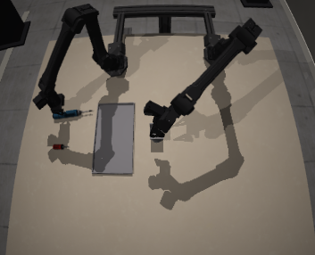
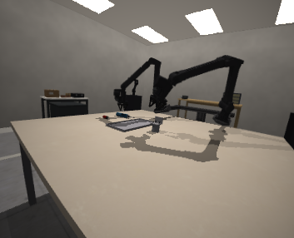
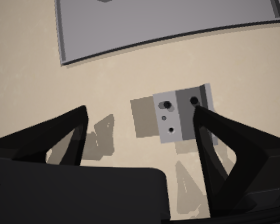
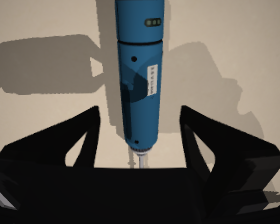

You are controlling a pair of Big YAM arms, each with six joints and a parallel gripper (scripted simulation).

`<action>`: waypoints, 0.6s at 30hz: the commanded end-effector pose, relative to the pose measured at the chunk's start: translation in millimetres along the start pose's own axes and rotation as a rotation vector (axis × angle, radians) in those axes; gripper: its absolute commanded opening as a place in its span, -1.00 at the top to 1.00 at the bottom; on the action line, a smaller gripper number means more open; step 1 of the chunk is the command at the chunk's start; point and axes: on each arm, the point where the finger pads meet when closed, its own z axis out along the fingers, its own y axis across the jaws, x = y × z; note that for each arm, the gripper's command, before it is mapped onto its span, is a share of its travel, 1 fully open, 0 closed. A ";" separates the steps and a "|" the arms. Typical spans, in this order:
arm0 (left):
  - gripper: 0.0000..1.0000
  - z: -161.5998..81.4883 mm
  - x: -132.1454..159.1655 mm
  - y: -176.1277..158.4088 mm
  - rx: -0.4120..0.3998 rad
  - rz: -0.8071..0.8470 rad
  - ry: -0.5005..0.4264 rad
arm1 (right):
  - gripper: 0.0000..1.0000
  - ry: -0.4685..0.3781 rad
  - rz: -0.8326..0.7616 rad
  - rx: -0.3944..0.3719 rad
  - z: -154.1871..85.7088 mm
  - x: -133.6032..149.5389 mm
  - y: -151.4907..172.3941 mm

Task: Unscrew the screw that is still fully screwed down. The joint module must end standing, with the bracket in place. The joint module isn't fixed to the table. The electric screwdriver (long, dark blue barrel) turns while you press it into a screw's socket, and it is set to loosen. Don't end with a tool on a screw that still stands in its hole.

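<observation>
L gripper [image 1: 157, 133] [image 2: 160, 109] [image 3: 141, 107] is hanging wide open, w/ joint module [image 1: 157, 138] [image 2: 156, 127] [image 3: 167, 134] standing below, near tray [image 1: 124, 143] [image 2: 127, 125] [image 3: 141, 30]. R gripper [image 1: 58, 111] [image 2: 121, 109] [image 4: 140, 107] is hovering, fairly wide & holding nothing, over elec. screwdriver [image 1: 68, 114] [image 2: 122, 115] [image 4: 141, 110], which is lying on table [image 1: 188, 223] [image 2: 155, 183] [image 3: 26, 115] [image 4: 231, 30].

The gray joint module [image 1: 157, 138] [image 2: 156, 127] [image 3: 166, 112] is standing upright on the desk, a small block with its bracket on top. Seen from above, its top is showing a lighter strip beside a darker one, with a thin wall rising along the darker side. Dark round spots are marking both strips; which one is the screwed-down screw, the views are not telling. Well apart, the electric screwdriver [image 1: 68, 114] [image 2: 122, 115] [image 4: 141, 90] is lying flat, its long blue barrel bearing a white label, its slim bit pointing toward the module's side.
</observation>
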 end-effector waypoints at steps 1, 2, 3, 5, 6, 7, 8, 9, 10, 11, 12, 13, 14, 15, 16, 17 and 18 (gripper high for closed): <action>-0.72 -24.4 -20.7 14.2 -0.095 -0.032 -0.016 | -0.30 -0.019 -0.005 -0.015 -7.6 -9.3 7.0; -0.72 -26.1 -22.1 15.5 -0.112 -0.042 -0.008 | -0.30 -0.019 -0.005 -0.015 -7.6 -9.3 7.0; -0.72 -27.8 -23.6 16.8 -0.130 -0.052 -0.001 | -0.30 -0.019 -0.005 -0.015 -7.6 -9.3 7.0; -0.72 -31.1 -26.4 19.4 -0.165 -0.071 0.015 | -0.30 -0.019 -0.005 -0.015 -7.6 -9.3 7.0; -0.72 -32.8 -27.8 20.7 -0.183 -0.081 0.023 | -0.30 -0.019 -0.005 -0.015 -7.6 -9.3 7.0; -0.72 -34.5 -29.2 22.0 -0.201 -0.091 0.031 | -0.30 -0.019 -0.005 -0.015 -7.6 -9.3 7.0; -0.72 -36.2 -30.6 23.3 -0.219 -0.101 0.038 | -0.30 -0.019 -0.005 -0.015 -7.6 -9.3 7.0; -0.72 -37.9 -32.0 24.5 -0.236 -0.111 0.046 | -0.30 -0.019 -0.005 -0.015 -7.6 -9.3 7.0; -0.72 -41.3 -34.6 28.3 -0.258 -0.121 0.052 | -0.30 -0.019 -0.005 -0.015 -7.6 -9.3 7.0; -0.72 -51.7 -41.4 43.2 -0.287 -0.124 0.036 | -0.30 -0.019 -0.005 -0.015 -7.6 -9.3 7.0; -0.72 -54.3 -43.1 46.8 -0.294 -0.125 0.032 | -0.30 -0.019 -0.005 -0.015 -7.6 -9.3 7.0; -0.72 -54.5 -27.8 53.2 -0.299 -0.146 0.046 | -0.30 -0.019 -0.005 -0.015 -7.6 -9.3 7.0; -0.72 -54.5 -27.8 53.2 -0.299 -0.146 0.046 | -0.30 -0.019 -0.005 -0.015 -7.6 -9.3 7.0; -0.72 -54.5 -27.8 53.2 -0.299 -0.146 0.046 | -0.30 -0.019 -0.005 -0.015 -7.6 -9.3 7.0; -0.72 -42.4 -17.6 33.9 -0.278 -0.157 0.073 | -0.30 -0.019 -0.005 -0.015 -7.6 -9.3 7.0; -0.72 -44.9 -36.3 27.8 -0.292 -0.146 0.061 | -0.30 -0.019 -0.005 -0.015 -7.6 -9.3 7.0; -0.72 -47.5 -37.8 28.7 -0.311 -0.159 0.065 | -0.30 -0.019 -0.005 -0.015 -7.6 -9.3 7.0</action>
